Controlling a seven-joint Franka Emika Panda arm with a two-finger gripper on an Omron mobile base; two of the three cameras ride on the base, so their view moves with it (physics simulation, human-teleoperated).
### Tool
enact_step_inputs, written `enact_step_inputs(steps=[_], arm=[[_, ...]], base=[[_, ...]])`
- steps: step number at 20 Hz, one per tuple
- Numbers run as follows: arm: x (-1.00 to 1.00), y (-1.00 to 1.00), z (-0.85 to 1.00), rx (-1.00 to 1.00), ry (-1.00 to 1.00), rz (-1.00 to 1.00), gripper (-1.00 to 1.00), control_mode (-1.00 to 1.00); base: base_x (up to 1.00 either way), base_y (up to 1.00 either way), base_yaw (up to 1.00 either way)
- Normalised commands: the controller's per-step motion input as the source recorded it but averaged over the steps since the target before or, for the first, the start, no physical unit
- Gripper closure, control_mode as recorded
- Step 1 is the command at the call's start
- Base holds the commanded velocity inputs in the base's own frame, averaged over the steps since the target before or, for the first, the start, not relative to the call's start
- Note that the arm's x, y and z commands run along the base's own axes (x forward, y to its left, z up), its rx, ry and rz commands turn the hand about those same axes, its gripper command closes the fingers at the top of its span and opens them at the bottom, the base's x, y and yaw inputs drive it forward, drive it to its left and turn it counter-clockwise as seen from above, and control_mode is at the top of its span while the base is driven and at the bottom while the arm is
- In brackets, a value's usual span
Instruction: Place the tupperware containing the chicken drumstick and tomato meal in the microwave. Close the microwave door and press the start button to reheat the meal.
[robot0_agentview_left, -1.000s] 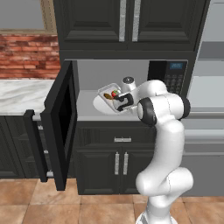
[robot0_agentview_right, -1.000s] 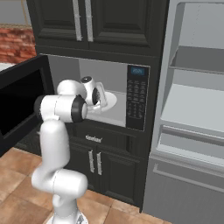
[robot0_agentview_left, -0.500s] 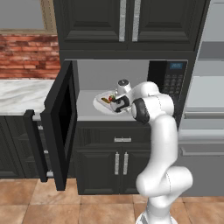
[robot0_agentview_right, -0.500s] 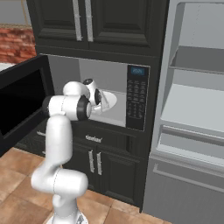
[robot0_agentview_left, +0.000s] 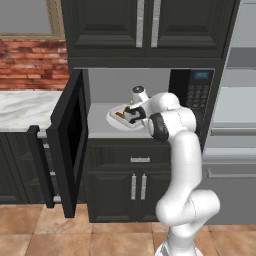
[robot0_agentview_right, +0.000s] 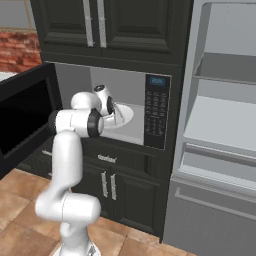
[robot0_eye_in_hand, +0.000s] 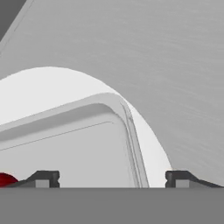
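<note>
The microwave (robot0_agentview_left: 197, 95) stands with its cavity open. The microwave door (robot0_agentview_left: 70, 145) is swung out to the left. On the round white plate (robot0_agentview_left: 114, 121) inside rests the tupperware (robot0_eye_in_hand: 87, 144), pale and shallow. A red edge of the tomato (robot0_eye_in_hand: 4, 179) shows at its lower left in the hand view. The brown chicken drumstick (robot0_agentview_left: 119, 115) lies in the tray. My gripper (robot0_eye_in_hand: 111, 179) is inside the cavity, low over the tray's near corner. It is open, with its fingertips (robot0_eye_in_hand: 43, 178) wide apart, and the tray's rim runs loose between them.
Dark cabinet doors with silver handles sit above and below the microwave. The black keypad panel (robot0_agentview_right: 156, 110) is right of the cavity. A pale grey fridge (robot0_agentview_right: 220, 125) stands further right. A marble counter (robot0_agentview_left: 25, 107) and brick wall lie to the left.
My gripper carried the tupperware deeper into the cavity onto the plate. Its jaws then spread wide and let the tray go.
</note>
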Motion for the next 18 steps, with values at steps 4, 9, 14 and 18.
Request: enact_step_inputs(steps=[4,9,14,18], arm=[[-0.67,-0.15,0.51,0.0,0.0,0.0,-1.0,-1.0],[-1.0,-0.13,0.25,0.0,0.0,0.1,-1.0,-1.0],[-1.0,-0.13,0.29,0.0,0.0,0.22,-1.0,-1.0],[-1.0,0.0,0.44,-0.08,0.0,0.35,-1.0,-1.0]], base=[[0.0,0.0,0.0],[0.0,0.0,0.0],[0.0,0.0,0.0],[0.0,0.0,0.0]])
